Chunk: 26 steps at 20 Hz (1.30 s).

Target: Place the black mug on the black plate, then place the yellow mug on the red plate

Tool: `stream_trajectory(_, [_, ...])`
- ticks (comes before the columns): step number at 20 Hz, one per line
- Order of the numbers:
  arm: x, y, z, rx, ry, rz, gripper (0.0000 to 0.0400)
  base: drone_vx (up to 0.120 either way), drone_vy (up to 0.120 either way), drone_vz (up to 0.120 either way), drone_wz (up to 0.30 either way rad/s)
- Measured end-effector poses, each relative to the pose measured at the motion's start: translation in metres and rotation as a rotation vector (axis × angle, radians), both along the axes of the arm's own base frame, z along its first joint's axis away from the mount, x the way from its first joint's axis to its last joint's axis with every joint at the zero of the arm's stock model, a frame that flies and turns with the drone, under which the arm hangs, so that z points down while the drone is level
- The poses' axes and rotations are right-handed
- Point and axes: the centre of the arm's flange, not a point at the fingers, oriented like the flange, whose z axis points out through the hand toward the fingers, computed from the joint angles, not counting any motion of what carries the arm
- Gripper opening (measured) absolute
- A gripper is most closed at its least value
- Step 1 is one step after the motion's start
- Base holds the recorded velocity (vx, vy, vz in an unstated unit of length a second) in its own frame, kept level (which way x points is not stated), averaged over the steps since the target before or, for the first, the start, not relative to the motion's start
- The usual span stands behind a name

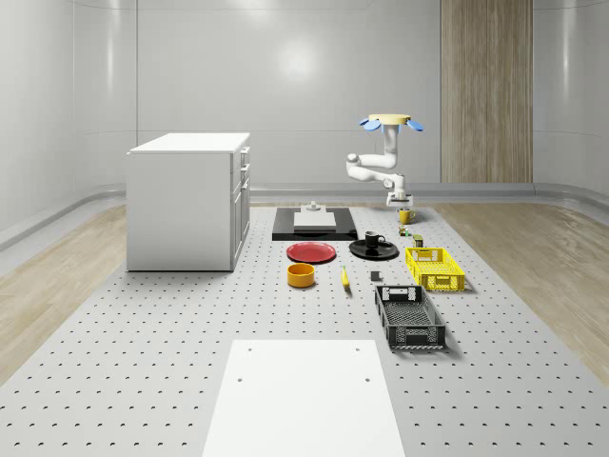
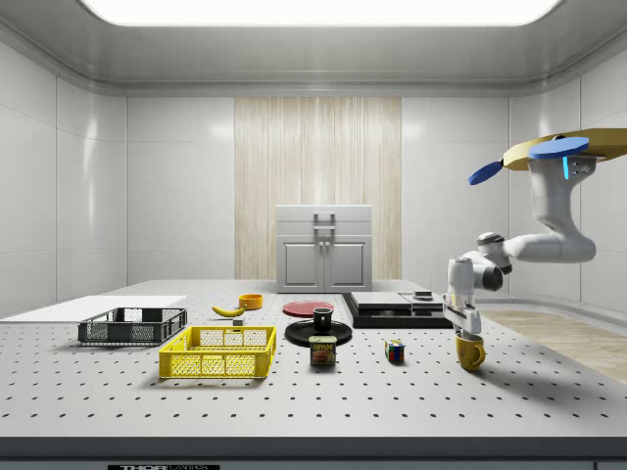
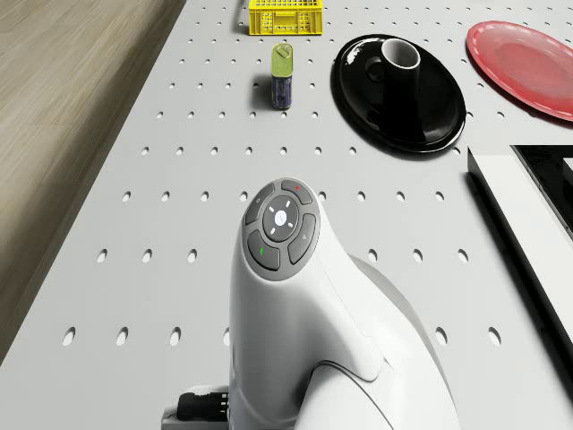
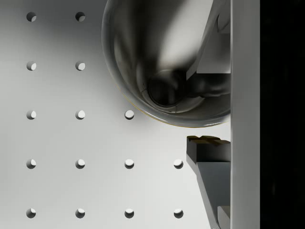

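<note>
- Drone hovers at the side view's far right, above the table; arm bends down from it.
- End effector points down onto the rim of the yellow mug, which sits on the table.
- Black mug stands on the black plate, mid-table.
- Red plate lies just behind, bare.
- Yellow crate near left; black crate further left.

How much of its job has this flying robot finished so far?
The black mug already stands on the round black plate. The drone hovers over the table's far end, its hand down at the yellow mug, one finger inside the rim. The round red plate awaits that mug.
</note>
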Motion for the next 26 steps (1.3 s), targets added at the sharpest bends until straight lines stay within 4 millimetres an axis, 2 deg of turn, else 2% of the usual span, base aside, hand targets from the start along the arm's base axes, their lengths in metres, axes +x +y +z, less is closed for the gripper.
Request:
stream_trajectory(3, [0.000, 0.000, -0.008, 0.000, 0.000, 0.000, 0.0112, 0.000, 0.000, 0.000, 0.000])
stream_trajectory(8, [0.000, 0.000, -0.027, 0.000, 0.000, 0.000, 0.0111, 0.008, 0.000, 0.120, 0.000])
stream_trajectory(13, [0.000, 0.000, -0.037, 0.000, 0.000, 0.000, 0.0110, 0.120, -0.120, 0.120, 0.000])
stream_trajectory(20, [0.000, 0.000, -0.041, 0.000, 0.000, 0.000, 0.0110, 0.120, -0.120, 0.114, 0.000])
stream_trajectory(26, [0.000, 0.000, -0.042, 0.000, 0.000, 0.000, 0.0110, 0.120, -0.120, 0.000, 0.000])
